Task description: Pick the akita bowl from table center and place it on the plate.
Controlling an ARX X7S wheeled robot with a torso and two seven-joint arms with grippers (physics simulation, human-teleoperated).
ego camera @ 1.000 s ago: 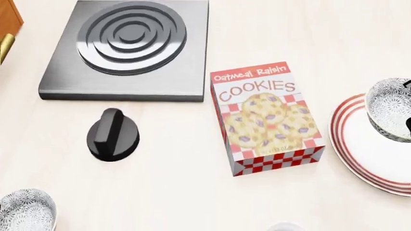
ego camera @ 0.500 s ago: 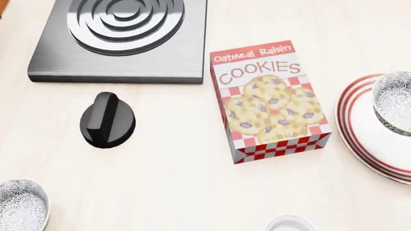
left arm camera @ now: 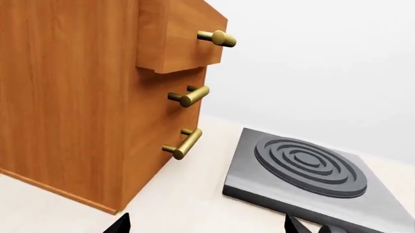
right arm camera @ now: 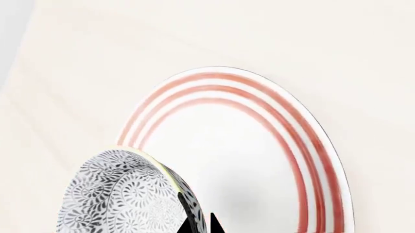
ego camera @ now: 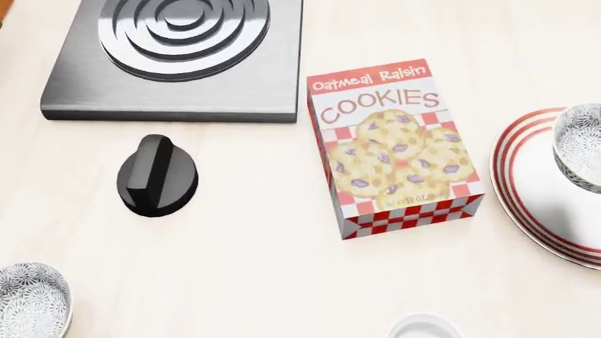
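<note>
The akita bowl [right arm camera: 123, 199], speckled grey and white, is over the far part of the plate [right arm camera: 311, 145], a wide white one with red rings. My right gripper [right arm camera: 203, 225] is shut on the bowl's rim, one fingertip inside and one outside. Whether the bowl touches the plate I cannot tell. In the head view the bowl [ego camera: 580, 144] sits at the right edge over the plate [ego camera: 526, 176]; neither gripper shows there. My left gripper [left arm camera: 206, 225] is open and holds nothing, near a wooden drawer cabinet [left arm camera: 84, 97].
A cookies box [ego camera: 395, 148] stands left of the plate. A black knob [ego camera: 157, 174] and a grey stove plate [ego camera: 179, 56] lie further left. A second speckled bowl [ego camera: 33, 299] is at the lower left, a white cup [ego camera: 424, 327] at the bottom edge.
The head view shifted, so the table's objects slid up the picture. The bowl has moved slightly right over the plate. The black gripper parts beside the bowl have left the head view.
</note>
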